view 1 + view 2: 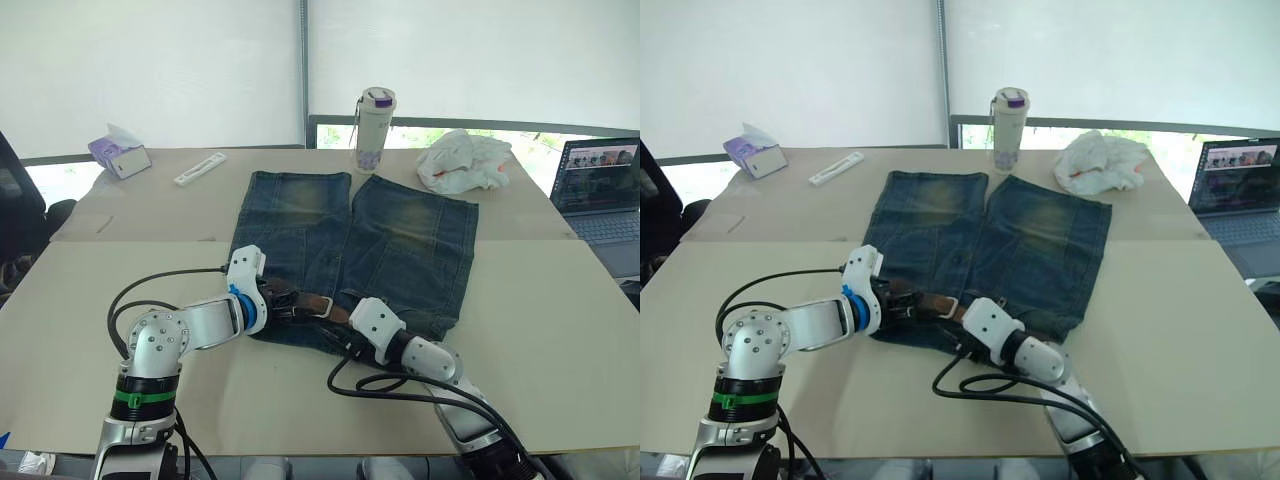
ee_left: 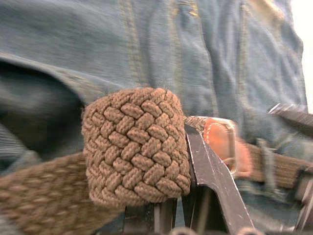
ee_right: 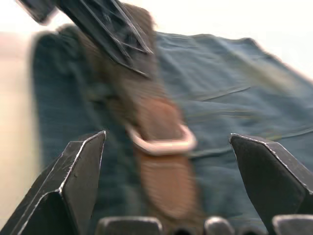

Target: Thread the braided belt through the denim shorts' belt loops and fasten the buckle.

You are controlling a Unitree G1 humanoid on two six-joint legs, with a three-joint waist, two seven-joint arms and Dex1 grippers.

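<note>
At the lower middle of the frame, the right gripper (image 3: 166,142) stands with its two fingers spread wide and holds nothing. The buckle (image 3: 161,142) lies straight ahead between them, on the waistband of the denim shorts (image 1: 400,240). Just to the left of it, the left gripper (image 2: 176,205) is clenched on the braided belt (image 2: 134,147), grasping a folded end of the strap (the woven part bulges over the fingers).

The belt runs left to right along the waistband, at the near edge of the shorts, between both grippers. So its long axis lies across the right gripper's approach, and the right arm is the nearer one to the buckle. I judge that the fastening is not yet done.

Farther away, in the upper part of the frame, the legs of the shorts point toward a bottle (image 1: 375,130) on the table (image 1: 560,320).
</note>
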